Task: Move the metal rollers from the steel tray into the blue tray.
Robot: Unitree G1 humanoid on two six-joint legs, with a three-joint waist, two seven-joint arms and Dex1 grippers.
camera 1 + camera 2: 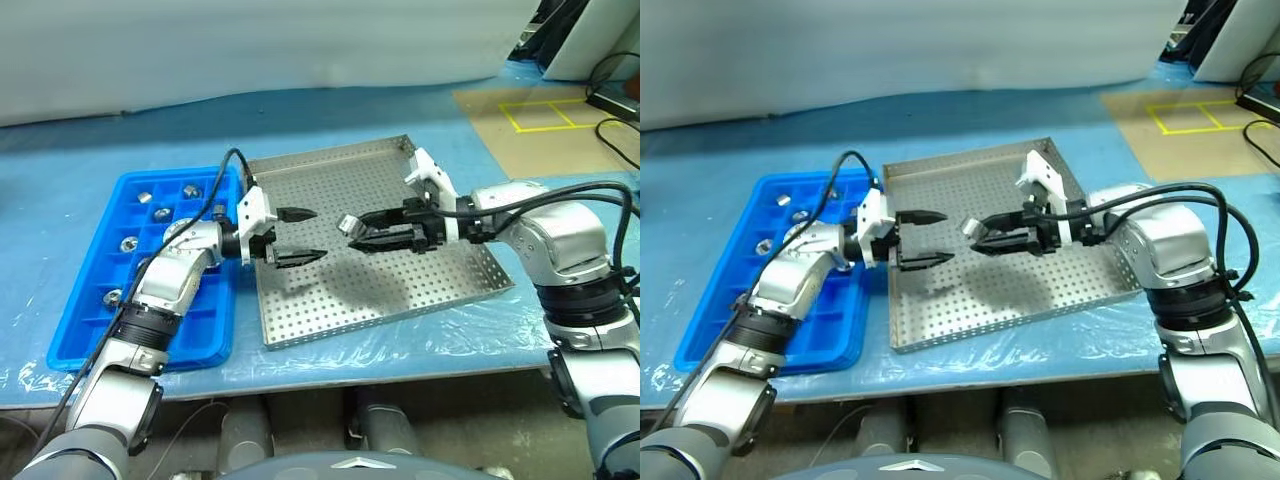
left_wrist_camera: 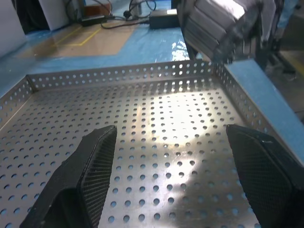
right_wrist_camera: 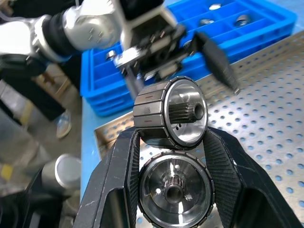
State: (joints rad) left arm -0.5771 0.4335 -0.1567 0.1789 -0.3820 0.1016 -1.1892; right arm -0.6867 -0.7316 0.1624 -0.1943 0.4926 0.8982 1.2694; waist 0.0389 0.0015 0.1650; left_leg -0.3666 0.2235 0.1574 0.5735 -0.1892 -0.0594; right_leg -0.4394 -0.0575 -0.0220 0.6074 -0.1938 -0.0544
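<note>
My right gripper (image 1: pixel 352 232) hangs above the middle of the steel tray (image 1: pixel 330 310), shut on two metal rollers. The right wrist view shows one shiny roller (image 3: pixel 171 111) pinched at the fingertips and a second roller (image 3: pixel 175 190) deeper between the fingers. My left gripper (image 1: pixel 305 235) faces it from the left, a short gap away, open and empty. Beneath its wide-spread fingers (image 2: pixel 97 156) lies the bare perforated floor. The blue tray (image 1: pixel 80 330) sits left of the steel tray, with several rollers (image 1: pixel 128 243) in its far and middle compartments.
Both trays rest on a blue table covered with clear plastic film (image 1: pixel 420 345). A black cable (image 1: pixel 225 170) loops over the blue tray's right edge. Yellow tape marks (image 1: pixel 545 112) lie on a brown sheet on the table at the far right.
</note>
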